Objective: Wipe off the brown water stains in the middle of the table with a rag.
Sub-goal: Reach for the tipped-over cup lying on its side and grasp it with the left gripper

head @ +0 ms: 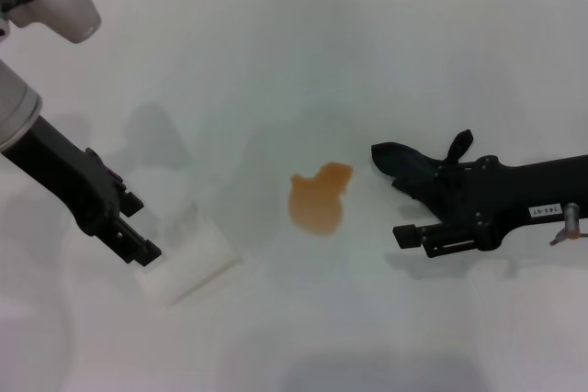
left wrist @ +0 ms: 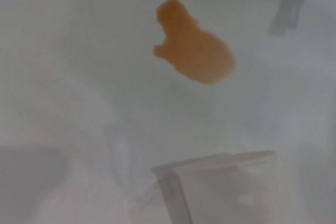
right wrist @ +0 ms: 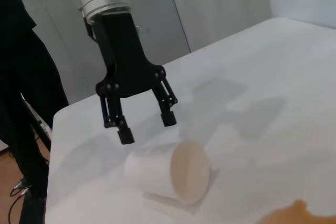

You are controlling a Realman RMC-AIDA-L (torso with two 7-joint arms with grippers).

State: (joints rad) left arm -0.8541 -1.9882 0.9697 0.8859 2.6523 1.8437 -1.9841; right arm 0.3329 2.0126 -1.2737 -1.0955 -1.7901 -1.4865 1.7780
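Note:
The brown water stains (head: pixel 320 199) form one orange-brown blotch in the middle of the white table (head: pixel 367 61), also clear in the left wrist view (left wrist: pixel 197 45) and at the edge of the right wrist view (right wrist: pixel 299 213). Just right of it lies the black rag (head: pixel 409 164), bunched against the far finger of my right gripper (head: pixel 401 207). That gripper is open, and its near finger stands apart from the cloth. My left gripper (head: pixel 142 229) is open, hovering just above a tipped white cup (head: pixel 193 268) without touching it (right wrist: pixel 147 128).
The white cup (right wrist: pixel 170 174) lies on its side at front left, its tan inside facing the stain, and it fills the near part of the left wrist view (left wrist: pixel 220 187). A person in dark clothes (right wrist: pixel 21 103) stands beyond the table's left edge.

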